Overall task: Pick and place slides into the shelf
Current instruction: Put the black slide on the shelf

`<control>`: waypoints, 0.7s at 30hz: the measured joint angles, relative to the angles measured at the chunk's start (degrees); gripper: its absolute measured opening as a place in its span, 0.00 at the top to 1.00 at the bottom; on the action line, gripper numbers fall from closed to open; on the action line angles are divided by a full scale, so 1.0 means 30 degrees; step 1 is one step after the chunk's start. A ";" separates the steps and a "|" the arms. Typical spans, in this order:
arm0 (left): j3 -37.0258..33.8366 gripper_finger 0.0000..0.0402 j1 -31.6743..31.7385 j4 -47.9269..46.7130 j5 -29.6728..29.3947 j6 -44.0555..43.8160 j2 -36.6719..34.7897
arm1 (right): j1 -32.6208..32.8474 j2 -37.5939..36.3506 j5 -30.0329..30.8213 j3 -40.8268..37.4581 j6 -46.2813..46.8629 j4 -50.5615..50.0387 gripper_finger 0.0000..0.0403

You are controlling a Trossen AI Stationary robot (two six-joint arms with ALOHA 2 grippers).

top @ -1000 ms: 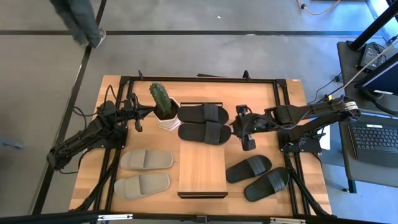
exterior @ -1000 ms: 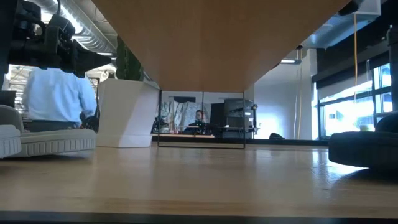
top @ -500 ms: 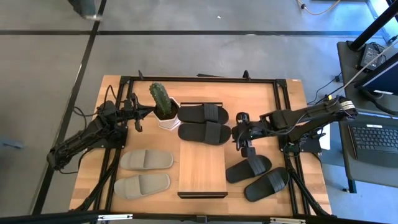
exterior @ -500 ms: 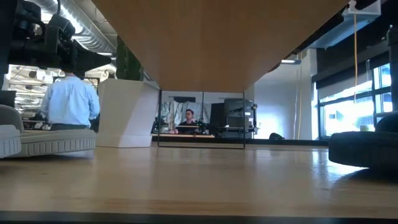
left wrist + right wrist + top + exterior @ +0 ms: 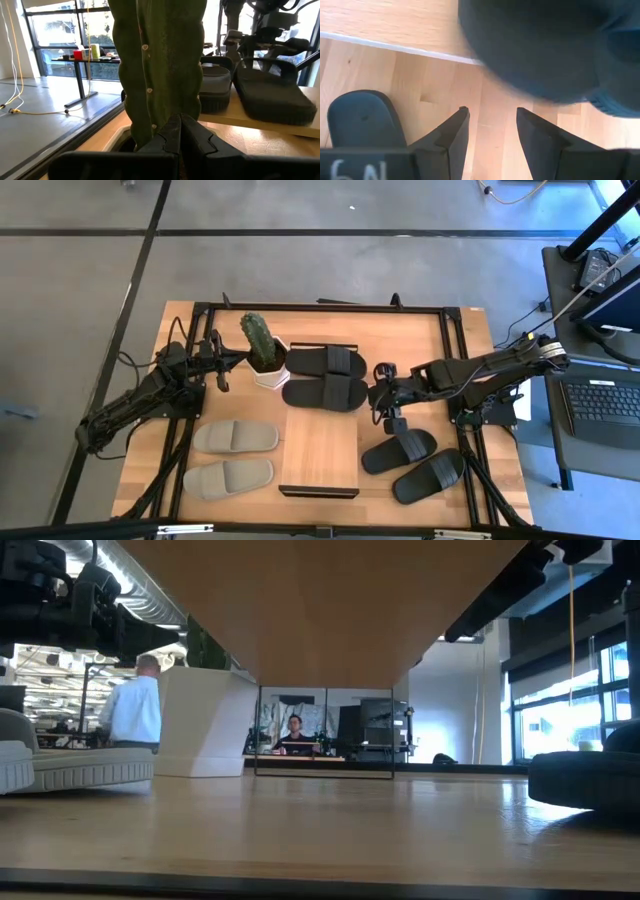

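Note:
The shelf (image 5: 320,455) is a light wood panel in the table's middle, and I see its underside (image 5: 330,600) in the low view. Two black slides (image 5: 327,361) (image 5: 325,393) lie across its far end. Two more black slides (image 5: 399,450) (image 5: 430,476) rest on the table to its right, and two grey-beige slides (image 5: 235,437) (image 5: 228,478) to its left. My right gripper (image 5: 385,398) (image 5: 490,125) is open, pointing down beside the shelf's right edge, close to the nearer shelf slide (image 5: 545,50). My left gripper (image 5: 218,370) (image 5: 179,131) waits shut by the cactus. My right gripper's open fingers (image 5: 460,132) point down at bare table beside the shelf's right edge. The end of the nearer shelf slide (image 5: 530,75) sits close above them. Whether the gripper touches that slide or the shelf, I cannot tell.
A cactus (image 5: 257,335) in a white pot (image 5: 270,372) stands at the shelf's far-left corner, right before my left gripper. A black metal frame (image 5: 320,308) runs around the tabletop. A laptop (image 5: 605,405) sits beyond the right edge. A person (image 5: 140,710) shows in the room behind.
My right gripper has moved slightly toward the near edge, staying beside the shelf's right edge. The shelf and the two black slides on it have shifted a little toward the table's left. The person in the background has walked on.

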 joint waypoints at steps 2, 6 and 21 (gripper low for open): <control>-0.0006 1.00 -0.0006 0.0000 0.0004 0.0003 0.0002 | 0.0000 0.0000 0.0000 0.0103 -0.0101 -0.0050 0.59; -0.0007 1.00 -0.0002 0.0000 0.0007 0.0007 0.0005 | 0.0000 -0.0007 0.0000 0.0267 -0.0159 -0.0038 0.59; -0.0004 1.00 -0.0006 0.0000 0.0000 0.0014 0.0003 | 0.1937 -0.0437 0.0000 0.1076 0.6988 -0.5322 0.59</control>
